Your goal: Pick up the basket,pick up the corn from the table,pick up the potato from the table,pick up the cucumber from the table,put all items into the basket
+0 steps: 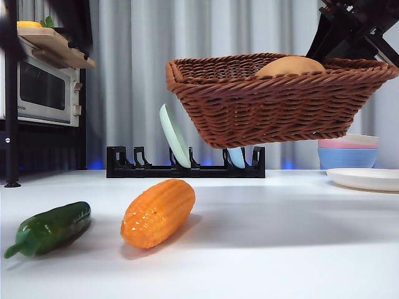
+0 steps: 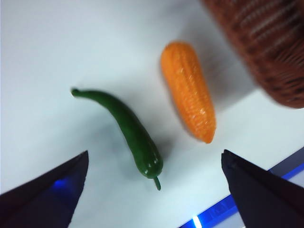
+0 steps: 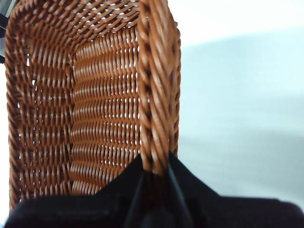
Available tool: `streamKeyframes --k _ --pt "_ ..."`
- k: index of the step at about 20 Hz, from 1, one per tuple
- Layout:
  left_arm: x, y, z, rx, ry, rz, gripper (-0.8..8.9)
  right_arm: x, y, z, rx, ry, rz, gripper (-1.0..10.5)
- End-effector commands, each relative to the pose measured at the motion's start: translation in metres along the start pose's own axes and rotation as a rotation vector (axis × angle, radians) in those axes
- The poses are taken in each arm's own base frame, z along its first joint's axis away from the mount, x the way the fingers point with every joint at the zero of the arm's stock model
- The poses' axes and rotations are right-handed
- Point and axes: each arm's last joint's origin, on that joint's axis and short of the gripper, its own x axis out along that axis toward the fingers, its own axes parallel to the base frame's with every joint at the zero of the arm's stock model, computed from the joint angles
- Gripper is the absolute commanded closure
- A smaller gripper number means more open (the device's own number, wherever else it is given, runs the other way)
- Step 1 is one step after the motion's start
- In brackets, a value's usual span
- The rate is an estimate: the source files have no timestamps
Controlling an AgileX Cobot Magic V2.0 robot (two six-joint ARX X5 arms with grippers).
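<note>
Left wrist view shows the left gripper (image 2: 154,190) spread wide above the glossy dark-green cucumber (image 2: 126,130) and orange ridged corn cob (image 2: 188,90) — side by side near the table's (image 2: 57,57) front-left corner, long axes roughly parallel, cucumber nearer. The right gripper (image 3: 154,173) pinches the brown wicker basket's (image 1: 280,99) rim — aloft, tan potato (image 1: 290,65) inside.

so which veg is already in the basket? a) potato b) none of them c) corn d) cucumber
a: the potato pokes above the rim of the basket, which the right gripper holds in the air by its rim, while the corn and the cucumber lie on the table.
</note>
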Motion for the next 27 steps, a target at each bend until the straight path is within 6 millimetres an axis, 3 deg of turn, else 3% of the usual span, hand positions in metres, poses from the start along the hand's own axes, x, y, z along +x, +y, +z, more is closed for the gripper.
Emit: streamKeyframes --k 1,9,15,16,19,21,27 --pt "0.026 0.007 -0.003 -0.057 0.050 -0.023 3.46 -0.001 0.002 0.002 -0.007 -0.016 0.015 9.6" --pt "0.106 0.036 0.015 -0.119 0.176 -0.072 3.47 -0.001 0.002 0.001 -0.002 -0.006 0.011 9.6" --pt "0.152 0.045 0.012 -0.139 0.288 -0.048 3.48 -0.001 0.001 0.000 0.002 0.001 0.008 9.6" --pt "0.155 0.045 0.012 -0.139 0.291 -0.047 3.75 -0.001 0.001 0.000 0.002 0.001 0.008 9.6" --pt "0.162 0.045 0.014 -0.113 0.275 -0.052 7.12 -0.001 0.001 0.000 0.002 0.001 0.007 9.6" --pt "0.162 0.044 0.015 -0.107 0.260 -0.056 8.29 -0.001 0.001 0.000 0.002 0.001 0.007 9.6" --pt "0.160 0.045 0.016 -0.059 0.257 -0.063 8.23 -0.001 0.001 0.000 0.002 0.001 0.006 9.6"
